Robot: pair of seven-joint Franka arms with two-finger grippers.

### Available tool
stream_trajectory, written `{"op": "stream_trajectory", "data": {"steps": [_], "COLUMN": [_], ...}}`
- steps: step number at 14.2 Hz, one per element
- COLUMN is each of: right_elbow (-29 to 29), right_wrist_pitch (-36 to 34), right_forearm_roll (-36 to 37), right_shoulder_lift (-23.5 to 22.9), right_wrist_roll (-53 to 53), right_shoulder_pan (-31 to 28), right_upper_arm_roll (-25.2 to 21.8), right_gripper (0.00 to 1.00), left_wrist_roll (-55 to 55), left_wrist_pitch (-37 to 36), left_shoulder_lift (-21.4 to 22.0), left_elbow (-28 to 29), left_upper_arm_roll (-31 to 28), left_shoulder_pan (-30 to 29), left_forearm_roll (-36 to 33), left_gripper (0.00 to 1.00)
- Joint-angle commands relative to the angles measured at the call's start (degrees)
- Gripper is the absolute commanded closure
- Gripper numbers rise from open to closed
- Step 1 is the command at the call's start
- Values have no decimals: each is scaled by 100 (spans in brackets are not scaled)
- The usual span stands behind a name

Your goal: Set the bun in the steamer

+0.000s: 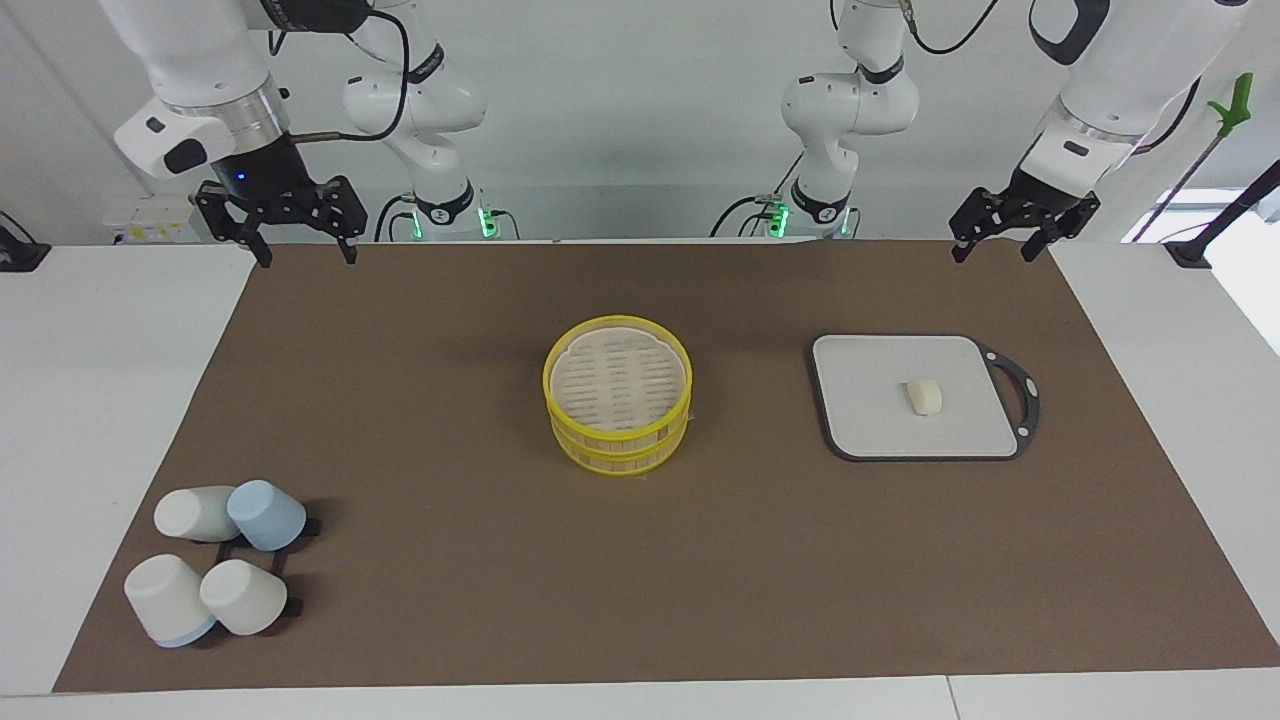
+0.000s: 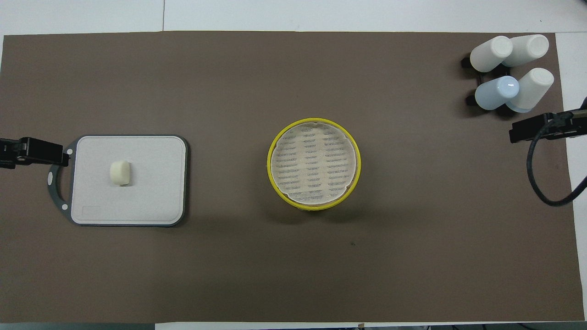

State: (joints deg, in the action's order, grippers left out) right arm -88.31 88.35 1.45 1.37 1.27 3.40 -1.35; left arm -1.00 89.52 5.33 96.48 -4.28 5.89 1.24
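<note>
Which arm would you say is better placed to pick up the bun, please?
Probably the left: its open left gripper hangs at the end where the bun lies on the grey board; the right gripper waits, open, at the cups' end.

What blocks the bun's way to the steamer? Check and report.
Nothing visible. The bun lies alone on the grey board; bare brown mat separates the board from the steamer. The cups sit at the right arm's end, well clear.

Matt brown mat; steamer with bright yellow sides; smooth bun.
</note>
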Motion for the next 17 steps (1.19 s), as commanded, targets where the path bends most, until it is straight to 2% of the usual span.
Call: {"op": "stream_trajectory", "data": {"steps": [1,5,6,7,9,10,12,13,14,15,17], "right_elbow": [-125,-116,-125,-108,-90,180,1468,1927,2384,2597,2049], "right_wrist_pitch": [33,-2,-211,-387,232,18,-458,-407,-163,344,1820], "right_forearm_roll": [-31,-14,-22,4,-13,13,179,249,337,399,653], "right_shoulder_lift": [91,91,108,109,109,-100,-1257,-1837,-2417,-2823,-3037], "right_wrist_roll": [23,14,57,66,-73,-292,-1841,-2615,-3188,-3786,-4108], "right_shoulder_pan": [-129,-120,-111,-94,-15,46,895,1352,1826,2196,2437], "right_upper_arm_roll": [91,223,240,458,932,1178,1322,1322,1269,1225,1234], "right_gripper": [0,0,0,0,0,0,0,0,0,0,0], "left_wrist_roll": [-75,-75,-76,-84,-93,-102,-128,-154,-207,-251,-348], "left_wrist_pitch": [101,110,119,180,774,1065,1654,2118,2514,2770,3228], "left_shoulder_lift": [153,153,153,188,511,600,584,557,496,348,5], "left_elbow": [170,170,179,300,1044,1405,2030,2390,2681,2831,2990], "left_upper_arm_roll": [-47,-47,-47,-47,-47,-47,-47,-47,-47,-56,-56], "left_shoulder_pan": [35,35,35,35,35,35,26,26,26,8,-71], "left_forearm_roll": [43,43,43,43,43,43,43,34,34,34,25], "left_gripper": [0,0,0,0,0,0,0,0,0,0,0]}}
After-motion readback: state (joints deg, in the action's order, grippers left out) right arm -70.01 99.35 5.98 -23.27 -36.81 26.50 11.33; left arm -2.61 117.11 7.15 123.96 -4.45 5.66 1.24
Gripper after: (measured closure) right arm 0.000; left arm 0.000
